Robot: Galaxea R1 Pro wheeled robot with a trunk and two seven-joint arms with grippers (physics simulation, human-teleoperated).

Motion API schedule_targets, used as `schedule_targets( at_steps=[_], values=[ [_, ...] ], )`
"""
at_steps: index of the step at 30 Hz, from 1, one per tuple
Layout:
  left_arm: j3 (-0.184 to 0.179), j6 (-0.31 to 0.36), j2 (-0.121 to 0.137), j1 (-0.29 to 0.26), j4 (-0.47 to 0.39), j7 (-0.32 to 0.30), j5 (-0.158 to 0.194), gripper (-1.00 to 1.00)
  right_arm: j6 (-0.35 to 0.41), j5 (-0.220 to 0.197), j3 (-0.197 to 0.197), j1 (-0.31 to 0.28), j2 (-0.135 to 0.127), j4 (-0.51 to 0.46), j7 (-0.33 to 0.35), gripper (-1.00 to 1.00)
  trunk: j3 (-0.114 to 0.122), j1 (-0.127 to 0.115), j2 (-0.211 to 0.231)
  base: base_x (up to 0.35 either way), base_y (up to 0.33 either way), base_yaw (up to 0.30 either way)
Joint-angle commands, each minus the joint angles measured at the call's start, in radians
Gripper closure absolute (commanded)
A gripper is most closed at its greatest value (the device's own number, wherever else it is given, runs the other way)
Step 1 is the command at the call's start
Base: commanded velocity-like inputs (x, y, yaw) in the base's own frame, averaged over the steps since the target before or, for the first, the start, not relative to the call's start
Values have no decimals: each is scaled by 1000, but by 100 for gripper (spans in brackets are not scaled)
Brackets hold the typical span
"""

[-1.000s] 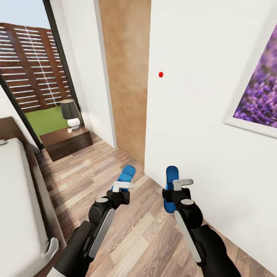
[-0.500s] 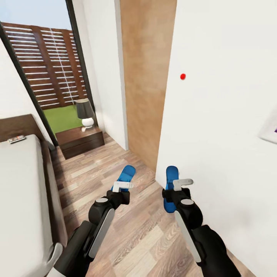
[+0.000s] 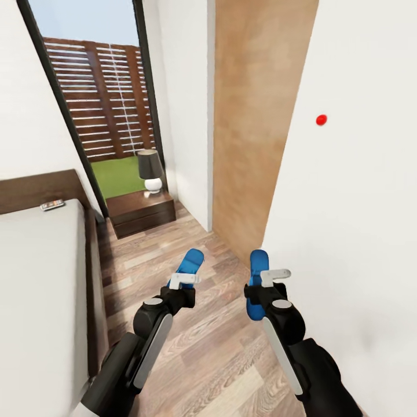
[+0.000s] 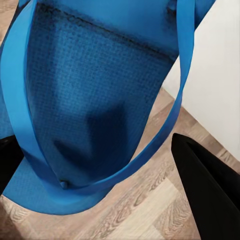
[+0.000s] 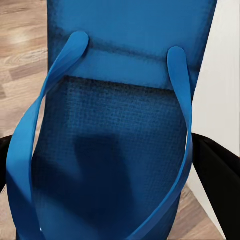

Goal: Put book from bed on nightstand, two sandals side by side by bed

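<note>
Bright, even light is filling the head view, with daylight coming in through the glass door (image 3: pixel 95 116) at the far end, where sky and grass are glowing. The white wall (image 3: pixel 359 220) is washing out to near blank, without hard glare. Soft shadows are lying along the floor (image 3: pixel 191 347) beside the bed (image 3: pixel 40 289). Straight edges are leaning outward toward the frame's borders. In both wrist views each sandal (image 4: pixel 95 105) is looking slightly soft, perhaps from closeness, and a dim shadow is falling across its footbed.
</note>
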Motion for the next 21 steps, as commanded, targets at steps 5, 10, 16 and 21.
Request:
schedule_targets(
  at_steps=[5, 10, 16, 21],
  values=[
    [-2, 3, 0, -1, -1, 10, 8, 100, 3, -8, 2, -1, 0, -1, -9, 100, -2, 1, -2, 334, -64, 240],
    [-3, 3, 0, -1, -1, 11, 7, 100, 3, -8, 2, -1, 0, -1, -9, 100, -2, 1, -2, 315, -160, 240],
    [-3, 3, 0, -1, -1, 11, 6, 100, 3, -8, 2, -1, 0, -1, -9, 100, -2, 1, -2, 281, -220, 240],
    [-3, 3, 0, -1, -1, 12, 6, 100, 4, -8, 1, -1, 0, -1, -9, 100, -2, 1, -2, 264, -240, 240]
  ],
)
